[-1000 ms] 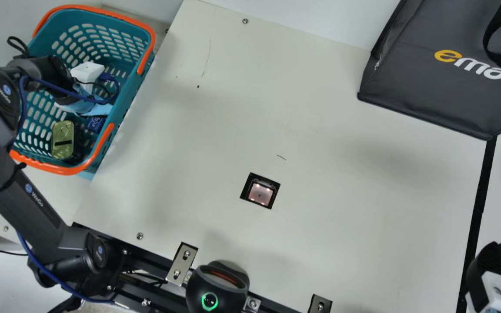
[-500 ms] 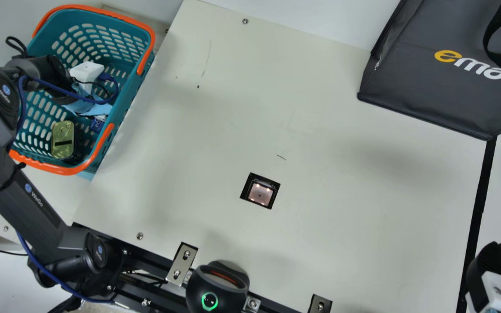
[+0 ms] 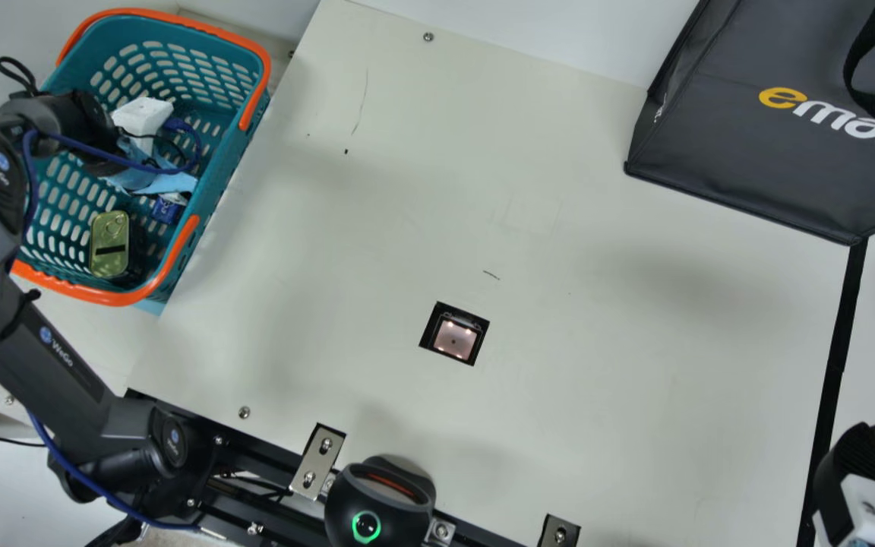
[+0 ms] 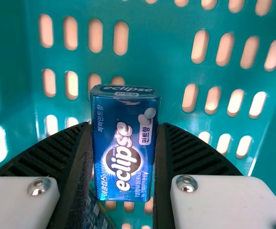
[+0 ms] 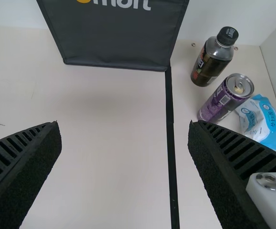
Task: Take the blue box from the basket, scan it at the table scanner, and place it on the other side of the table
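Cream desk, scanner set into its top with lights on inside. Teal basket with orange handles sits at the desk's left edge; blue box is in it, and the left pincer is down there too, closed on the box's two sides. Gold can stands in the basket near its near end. Right pincer is over the desk's near right part, wide apart, nothing between its fingers.

Surface: thin dark scratches, screw near the far edge. Black strip runs from the dark grey bag at the far right toward the near edge. Right of the strip: dark bottle, purple can, blue-and-white packet, grouped close. Near edge has metal brackets and a black unit with a green ring lit.

Room: white wall behind the far edge, white round surface lower, past the near left corner.
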